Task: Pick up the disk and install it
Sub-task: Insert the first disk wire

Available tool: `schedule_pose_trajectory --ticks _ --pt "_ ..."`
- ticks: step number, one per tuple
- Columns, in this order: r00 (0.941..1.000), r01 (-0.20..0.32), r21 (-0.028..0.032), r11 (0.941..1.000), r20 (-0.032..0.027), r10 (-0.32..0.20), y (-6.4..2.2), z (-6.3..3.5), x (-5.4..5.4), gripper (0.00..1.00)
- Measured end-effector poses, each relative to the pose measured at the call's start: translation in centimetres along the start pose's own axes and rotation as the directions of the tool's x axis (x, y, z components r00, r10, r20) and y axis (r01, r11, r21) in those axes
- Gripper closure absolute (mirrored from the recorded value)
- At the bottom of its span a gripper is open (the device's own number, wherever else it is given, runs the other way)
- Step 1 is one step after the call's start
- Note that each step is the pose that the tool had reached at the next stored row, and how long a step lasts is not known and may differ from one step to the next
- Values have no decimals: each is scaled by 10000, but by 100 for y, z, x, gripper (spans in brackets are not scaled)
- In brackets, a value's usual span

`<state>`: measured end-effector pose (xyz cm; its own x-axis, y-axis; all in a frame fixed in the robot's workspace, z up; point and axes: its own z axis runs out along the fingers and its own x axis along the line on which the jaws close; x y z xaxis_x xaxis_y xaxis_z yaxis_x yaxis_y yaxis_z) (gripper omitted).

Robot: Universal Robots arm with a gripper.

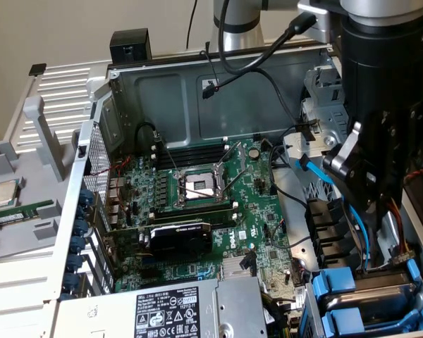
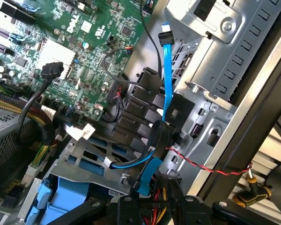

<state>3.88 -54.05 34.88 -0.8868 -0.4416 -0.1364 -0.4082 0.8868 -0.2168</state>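
Note:
My gripper (image 1: 378, 211) hangs from the black arm at the exterior view's right, low over the drive cage (image 1: 409, 278) of the open computer case. Just below it, two blue plastic carrier frames (image 1: 336, 283) sit stacked in that cage; I cannot tell which of them holds the disk. In the wrist view the gripper (image 2: 154, 212) stands just above the cage's metal plate, with a blue carrier (image 2: 68, 190) showing through the plate's cut-outs. Nothing hangs visibly from the gripper.
A blue data cable (image 2: 167, 70) and a red-black twisted wire (image 2: 201, 164) run close past the gripper. The motherboard (image 1: 218, 204) with its open processor socket fills the case. A power supply (image 1: 176, 310) lies in front, and a silver chip (image 1: 3, 191) rests at left.

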Motion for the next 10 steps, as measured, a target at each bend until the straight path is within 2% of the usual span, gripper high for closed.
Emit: schedule_pose_trajectory --ticks 6,8,10 --pt "9999 -157 28 9999 -25 157 37 -6 -19 65" --pt "9998 -196 60 9998 -33 196 45 -7 -23 65" --pt "9997 -220 118 9997 -49 220 52 -8 -27 65"
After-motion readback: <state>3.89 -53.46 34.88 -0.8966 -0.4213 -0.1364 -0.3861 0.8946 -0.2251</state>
